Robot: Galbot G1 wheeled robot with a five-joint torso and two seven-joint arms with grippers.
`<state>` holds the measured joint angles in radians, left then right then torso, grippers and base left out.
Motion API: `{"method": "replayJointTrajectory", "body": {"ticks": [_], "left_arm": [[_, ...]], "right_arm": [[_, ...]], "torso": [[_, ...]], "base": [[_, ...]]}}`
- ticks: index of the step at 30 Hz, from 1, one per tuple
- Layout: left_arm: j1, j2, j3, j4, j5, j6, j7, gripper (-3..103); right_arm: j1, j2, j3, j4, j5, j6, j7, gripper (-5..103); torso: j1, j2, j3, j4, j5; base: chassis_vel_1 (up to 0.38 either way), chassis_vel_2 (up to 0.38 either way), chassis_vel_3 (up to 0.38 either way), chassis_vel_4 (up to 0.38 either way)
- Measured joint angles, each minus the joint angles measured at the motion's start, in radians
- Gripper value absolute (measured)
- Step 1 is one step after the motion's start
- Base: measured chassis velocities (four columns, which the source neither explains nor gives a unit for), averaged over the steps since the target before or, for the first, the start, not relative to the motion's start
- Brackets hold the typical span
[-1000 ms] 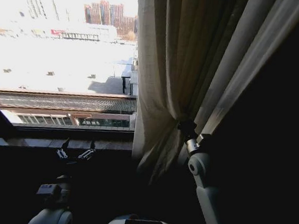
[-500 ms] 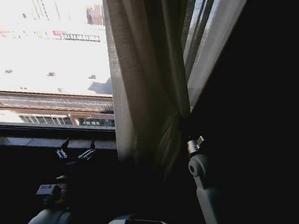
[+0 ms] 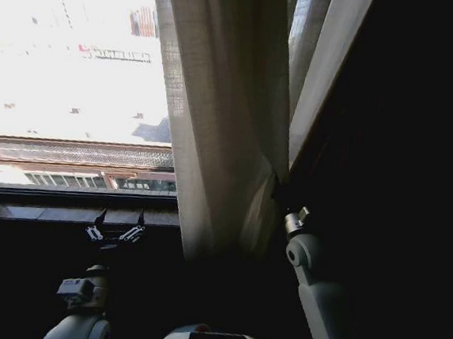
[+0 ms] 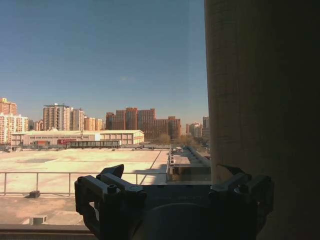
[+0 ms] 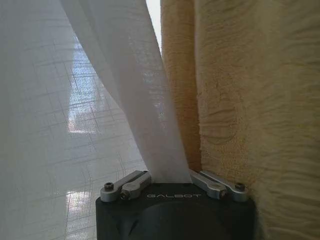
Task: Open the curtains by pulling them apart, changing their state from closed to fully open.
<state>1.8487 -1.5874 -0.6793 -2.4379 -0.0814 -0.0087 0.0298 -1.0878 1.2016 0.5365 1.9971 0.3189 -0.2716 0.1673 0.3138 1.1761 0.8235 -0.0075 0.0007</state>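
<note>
A sheer white curtain (image 3: pixel 221 137) hangs bunched from the top middle of the head view, and its pleats narrow down to my right gripper (image 3: pixel 279 190). In the right wrist view, that gripper (image 5: pixel 169 179) is shut on a fold of the sheer curtain (image 5: pixel 145 115), which rises between its fingers (image 5: pixel 126 186). A paler strip of the curtain (image 3: pixel 324 75) runs up to the right. My left gripper (image 3: pixel 116 229) is open, low at the window sill and apart from the fabric. The left wrist view shows the left gripper (image 4: pixel 172 175) facing the glass beside the curtain's edge (image 4: pixel 260 100).
Bare window glass (image 3: pixel 69 68) with a bright rooftop and city beyond lies left of the curtain. A dark sill (image 3: pixel 48 213) runs below it. A thick beige drape (image 5: pixel 250 100) hangs right beside the right gripper. The area to the right is dark wall (image 3: pixel 415 194).
The curtain's edge has slid left in the head view, but the camera held still. The curtain bunch stays in the right gripper and now hangs steeper and narrower. The left arm holds still.
</note>
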Motion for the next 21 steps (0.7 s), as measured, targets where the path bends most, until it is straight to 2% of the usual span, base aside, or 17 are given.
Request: {"method": "replayJointTrajectory", "body": {"ticks": [8, 12, 14, 21], "left_arm": [[-0.001, -0.001, 0.001, 0.015, -0.008, -0.019, 0.000, 100], [-0.001, -0.001, 0.001, 0.018, -0.009, -0.023, 0.000, 100], [-0.001, 0.000, -0.001, 0.021, -0.016, -0.027, 0.001, 100], [0.003, 0.000, -0.002, 0.021, -0.017, -0.030, 0.001, 100]], "right_arm": [[0.048, -0.067, 0.180, -0.125, 0.074, -0.024, 0.014, 1], [0.057, -0.075, 0.215, -0.160, 0.076, -0.026, 0.022, 1], [0.071, -0.080, 0.257, -0.231, 0.025, -0.031, 0.069, 1], [0.081, -0.067, 0.250, -0.263, -0.037, -0.040, 0.096, 1]], "torso": [[0.000, 0.000, 0.000, 0.0000, -0.0006], [0.000, 0.000, 0.000, 0.0000, -0.0006], [0.000, 0.000, 0.000, 0.0000, -0.0005], [0.000, 0.000, 0.000, -0.0003, -0.0004]], "base": [[0.000, 0.000, 0.000, 0.000], [0.000, 0.000, 0.000, 0.000], [0.000, 0.000, 0.000, 0.000], [0.000, 0.000, 0.000, 0.000]]}}
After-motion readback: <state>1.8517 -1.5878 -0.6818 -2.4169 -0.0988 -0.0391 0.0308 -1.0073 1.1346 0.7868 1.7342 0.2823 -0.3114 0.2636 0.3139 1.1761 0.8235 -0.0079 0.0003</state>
